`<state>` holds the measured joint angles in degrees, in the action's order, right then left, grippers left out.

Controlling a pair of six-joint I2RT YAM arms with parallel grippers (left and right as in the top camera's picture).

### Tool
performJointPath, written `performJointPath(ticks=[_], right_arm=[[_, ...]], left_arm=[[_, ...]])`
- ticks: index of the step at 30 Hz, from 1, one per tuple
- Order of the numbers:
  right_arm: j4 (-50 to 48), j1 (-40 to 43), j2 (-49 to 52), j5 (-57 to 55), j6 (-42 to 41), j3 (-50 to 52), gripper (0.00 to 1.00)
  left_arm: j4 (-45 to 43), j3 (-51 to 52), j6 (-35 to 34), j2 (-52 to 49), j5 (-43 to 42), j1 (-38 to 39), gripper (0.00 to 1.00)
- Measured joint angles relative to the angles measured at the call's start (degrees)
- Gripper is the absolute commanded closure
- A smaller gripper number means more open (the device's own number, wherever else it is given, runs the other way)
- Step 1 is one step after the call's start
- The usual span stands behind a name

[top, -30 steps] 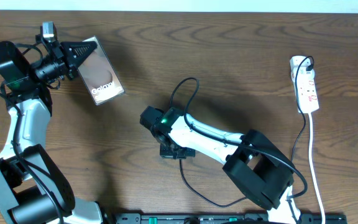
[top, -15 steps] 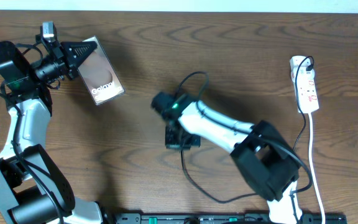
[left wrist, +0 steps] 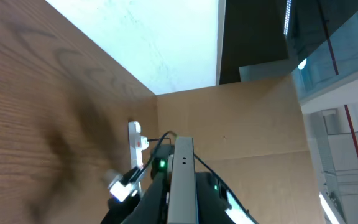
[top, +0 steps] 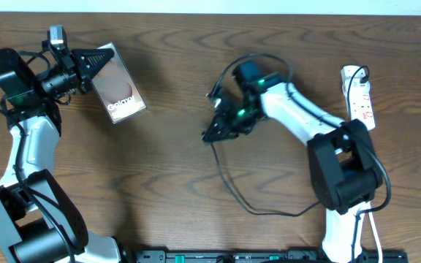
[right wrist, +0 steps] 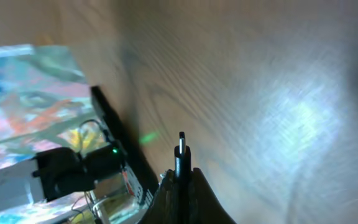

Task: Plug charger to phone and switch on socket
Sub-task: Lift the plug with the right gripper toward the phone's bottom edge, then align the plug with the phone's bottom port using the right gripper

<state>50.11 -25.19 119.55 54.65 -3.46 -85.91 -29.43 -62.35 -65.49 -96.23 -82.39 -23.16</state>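
The phone (top: 117,86), pale with white "Galaxy" lettering, is gripped at its far-left end by my left gripper (top: 86,67), lifted and tilted. In the left wrist view its thin edge (left wrist: 182,186) stands between the fingers. My right gripper (top: 216,131) is shut on the charger's small plug tip (right wrist: 181,152), held above mid-table. The thin black cable (top: 232,193) loops down and right toward the socket. The socket (top: 359,98), a white power strip with red marks, lies at the far right with the charger's black plug (top: 362,73) in it.
The socket's white cord (top: 368,190) runs down the right side toward the front edge. My right arm (top: 298,117) stretches between the socket and the table's middle. A black rail (top: 254,256) lines the front edge.
My right gripper has lifted the cable's plug tip and swung up, from mid-table toward the back. The cable loop has followed. The left arm and phone have not moved.
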Motion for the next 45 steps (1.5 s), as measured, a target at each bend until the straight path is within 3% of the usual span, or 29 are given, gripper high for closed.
performJointPath(ticks=[4, 14, 23, 28, 37, 45], right_arm=[[-2.43, 3.69, 0.0, 5.11, 5.44, -0.02, 0.99], [-5.62, 5.09, 0.0, 27.87, 29.77, -0.02, 0.98], [-8.28, 0.81, 0.0, 32.2, 35.6, -0.02, 0.99], [-15.15, -0.5, 0.02, 32.92, 30.03, 0.04, 0.99], [-34.69, -1.79, 0.07, 33.27, 5.86, -0.22, 0.99], [-39.08, -2.82, 0.07, 33.27, -3.67, -0.22, 0.99]], left_arm=[[0.0, 0.0, 0.0, 0.0, 0.02, 0.0, 0.93], [0.0, 0.0, 0.02, 0.0, 0.0, 0.0, 0.93], [0.0, 0.0, 0.87, 0.0, 0.0, 0.0, 0.93], [0.02, 0.0, 1.27, 0.0, 0.92, 0.13, 0.93], [-6.03, 0.0, 1.29, 0.0, 4.85, 3.56, 0.93], [-6.93, 0.0, 1.03, 0.0, 7.39, 6.36, 0.93]])
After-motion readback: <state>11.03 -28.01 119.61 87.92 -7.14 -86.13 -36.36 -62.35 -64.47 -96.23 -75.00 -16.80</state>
